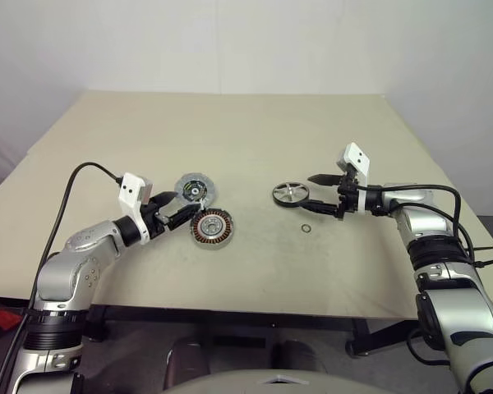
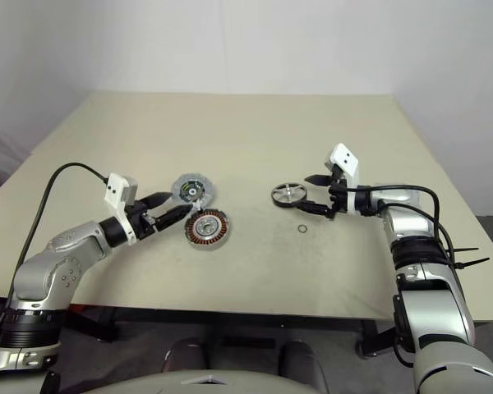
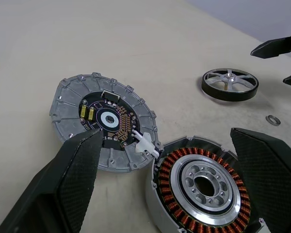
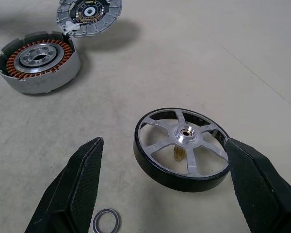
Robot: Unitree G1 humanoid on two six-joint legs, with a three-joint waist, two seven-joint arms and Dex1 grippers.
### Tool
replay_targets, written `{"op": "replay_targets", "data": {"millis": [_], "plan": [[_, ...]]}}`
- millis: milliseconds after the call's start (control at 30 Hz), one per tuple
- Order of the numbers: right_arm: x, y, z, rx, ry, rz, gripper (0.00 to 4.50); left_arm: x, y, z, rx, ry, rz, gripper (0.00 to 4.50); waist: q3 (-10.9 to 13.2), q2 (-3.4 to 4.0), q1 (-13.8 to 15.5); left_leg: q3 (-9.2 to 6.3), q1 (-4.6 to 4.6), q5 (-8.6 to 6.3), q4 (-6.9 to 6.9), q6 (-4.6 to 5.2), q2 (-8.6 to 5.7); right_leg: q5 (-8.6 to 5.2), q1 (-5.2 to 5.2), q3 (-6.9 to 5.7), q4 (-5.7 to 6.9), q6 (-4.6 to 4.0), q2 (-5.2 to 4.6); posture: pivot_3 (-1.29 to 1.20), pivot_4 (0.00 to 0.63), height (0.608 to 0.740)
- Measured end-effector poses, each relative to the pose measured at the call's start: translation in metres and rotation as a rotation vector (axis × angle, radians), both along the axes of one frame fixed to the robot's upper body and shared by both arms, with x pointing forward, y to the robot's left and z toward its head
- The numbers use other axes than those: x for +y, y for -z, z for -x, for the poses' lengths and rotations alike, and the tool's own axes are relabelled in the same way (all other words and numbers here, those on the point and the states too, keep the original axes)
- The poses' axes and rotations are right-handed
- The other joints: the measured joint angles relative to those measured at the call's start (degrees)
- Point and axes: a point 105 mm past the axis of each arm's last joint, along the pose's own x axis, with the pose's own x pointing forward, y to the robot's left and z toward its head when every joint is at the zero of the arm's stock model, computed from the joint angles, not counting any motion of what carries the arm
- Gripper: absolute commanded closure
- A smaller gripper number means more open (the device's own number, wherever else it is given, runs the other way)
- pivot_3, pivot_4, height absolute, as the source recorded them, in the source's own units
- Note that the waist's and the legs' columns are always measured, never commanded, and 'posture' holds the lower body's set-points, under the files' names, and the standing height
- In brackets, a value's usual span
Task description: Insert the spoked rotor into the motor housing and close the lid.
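Right end effector (image 4: 160, 189) gapes around the spoked rotor (image 4: 182, 148): rigid, slick metal; pinch its dark rim.

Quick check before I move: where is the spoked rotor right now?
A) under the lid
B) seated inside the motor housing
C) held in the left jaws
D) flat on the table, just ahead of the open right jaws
D: the spoked rotor lies on the table apart from the motor housing and lid, with the right gripper jaws open just short of it.
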Motion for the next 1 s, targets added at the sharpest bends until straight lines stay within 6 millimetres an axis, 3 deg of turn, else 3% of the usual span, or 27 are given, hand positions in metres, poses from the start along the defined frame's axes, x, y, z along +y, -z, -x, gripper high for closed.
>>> {"op": "replay_targets", "data": {"millis": [567,1000], "plan": [[0.000,0.000,0.002,0.006,-0.015,0.002,0.00,0.000,0.000,0.000,0.000,0.000,0.000,0.02,0.00,0.00,0.01,0.00,-0.01,0.00,-0.01,0.00,0.00,0.00,0.00,0.00,-0.02,0.00,0.00,0.00,0.000,0.740],[-0.019,0.039,0.045,0.170,-0.082,0.092,0.00,0.000,0.000,0.000,-0.001,0.003,-0.002,0.02,0.01,-0.01,-0.07,-0.01,0.02,-0.01,-0.05,0.02,-0.02,0.00,0.02,-0.01,-0.06,0.01,-0.02,0.00,0.000,0.740]]}}
